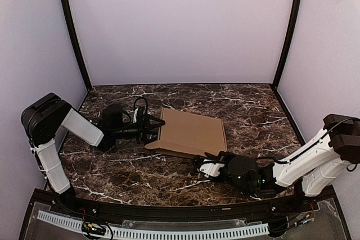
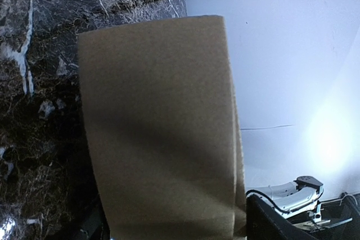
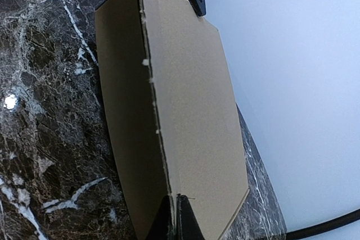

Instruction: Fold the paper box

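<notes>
1. Paper box (image 1: 194, 130): plain brown corrugated cardboard, flat and shallow. It is held up mid-table above the dark marble-patterned tabletop (image 1: 253, 116).
2. Key relation: the box sits between the two grippers. It lies to the right of the left gripper (image 1: 156, 126) and on the far side of the right gripper (image 1: 207, 164). Both are at the cardboard, so neither arm is nearer.
3. Long axis: the box is close to square from above, perhaps slightly longer left to right. I cannot fix this firmly.
4. Left gripper: it is at the box's left edge. In the right wrist view its black fingers stand either side of the cardboard, spread fairly wide. I cannot tell whether they clamp it.
5. Right gripper: it is at the near edge. In its own wrist view the fingers are drawn narrow, with the cardboard's crease line running between them. I judge it to be pinching the box there.
6. Judgement: the coming fold likely turns on the near wall hinging about that crease, with the left side braced.
</notes>
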Motion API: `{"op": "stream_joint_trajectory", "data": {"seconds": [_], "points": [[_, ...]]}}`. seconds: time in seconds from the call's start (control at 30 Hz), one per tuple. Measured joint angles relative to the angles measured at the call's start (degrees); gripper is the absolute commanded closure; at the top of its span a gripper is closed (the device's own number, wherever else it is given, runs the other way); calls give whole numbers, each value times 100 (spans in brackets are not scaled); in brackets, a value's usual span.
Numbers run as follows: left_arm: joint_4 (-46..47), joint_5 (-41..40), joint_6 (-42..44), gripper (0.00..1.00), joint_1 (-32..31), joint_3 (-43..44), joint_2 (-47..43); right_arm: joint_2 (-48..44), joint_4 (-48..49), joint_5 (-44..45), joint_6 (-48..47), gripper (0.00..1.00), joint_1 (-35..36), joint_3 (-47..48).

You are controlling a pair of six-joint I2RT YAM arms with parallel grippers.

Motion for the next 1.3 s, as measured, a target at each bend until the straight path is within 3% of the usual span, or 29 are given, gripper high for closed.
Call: {"op": "stream_joint_trajectory", "data": {"seconds": [0.37,0.5,0.6,0.63,0.7,0.83,1.0,1.3], "points": [[229,210,-264,49,-11,24,149,17,-87,31,-107,100,50,2],[249,254,-275,68,-11,33,184,39,-87,52,-173,99,61,13],[251,256,-282,96,-11,57,190,61,-85,76,-223,68,70,28],[251,264,-297,97,-9,66,190,68,-90,74,-188,56,74,28],[258,293,-315,99,-11,79,190,87,-96,61,-223,32,101,37],[293,315,-382,99,-31,81,190,48,-245,31,-219,3,188,48],[466,304,-579,99,-15,74,188,-494,-1246,-153,-7,1,520,149],[629,343,-981,99,229,-122,-48,-2623,-3510,-225,564,1,909,518]]}}
